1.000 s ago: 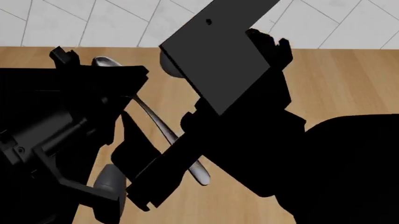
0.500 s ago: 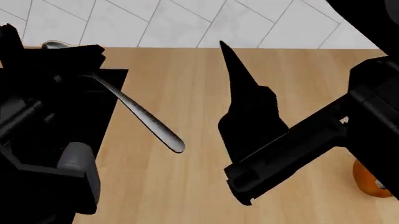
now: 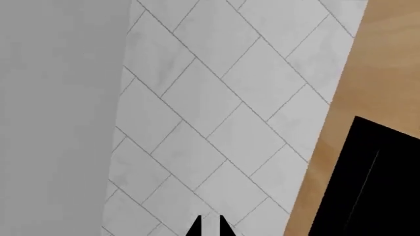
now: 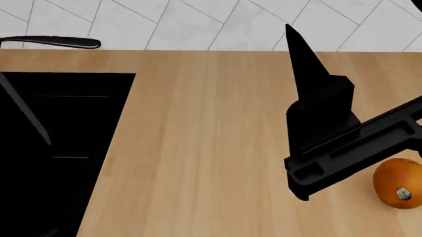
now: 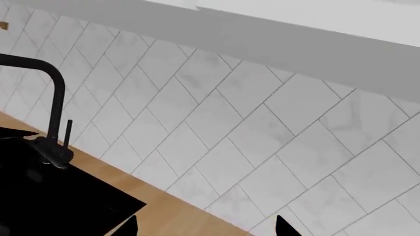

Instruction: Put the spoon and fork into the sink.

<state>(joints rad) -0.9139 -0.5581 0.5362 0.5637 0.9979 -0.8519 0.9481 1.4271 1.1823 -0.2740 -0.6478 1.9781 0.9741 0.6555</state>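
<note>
The sink [image 4: 79, 123] is a black basin set into the left of the wooden counter. It also shows as the sink [image 3: 380, 187] and the sink [image 5: 46, 196] in the two wrist views. A slim metal handle with a rounded end, the spoon [image 4: 59, 43], reaches in level from the left edge above the counter's back. My left gripper [image 3: 210, 230] faces the tiled wall, its tips a narrow gap apart, and it is partly in the head view. A thin grey slanted bar [image 4: 29, 116] shows against the basin; I cannot tell whether it is the fork. My right gripper [image 5: 204, 231] hangs open and empty.
An orange [image 4: 398, 183] with a sticker rests on the counter at the right, just beside my right arm [image 4: 343, 148]. A black faucet [image 5: 54, 123] with a small lever stands behind the sink. The tiled wall [image 4: 197, 22] bounds the counter at the back.
My left arm has swung left to the edge of the head view, taking the spoon along and turning it level. My right gripper has shifted to the right, uncovering the orange.
</note>
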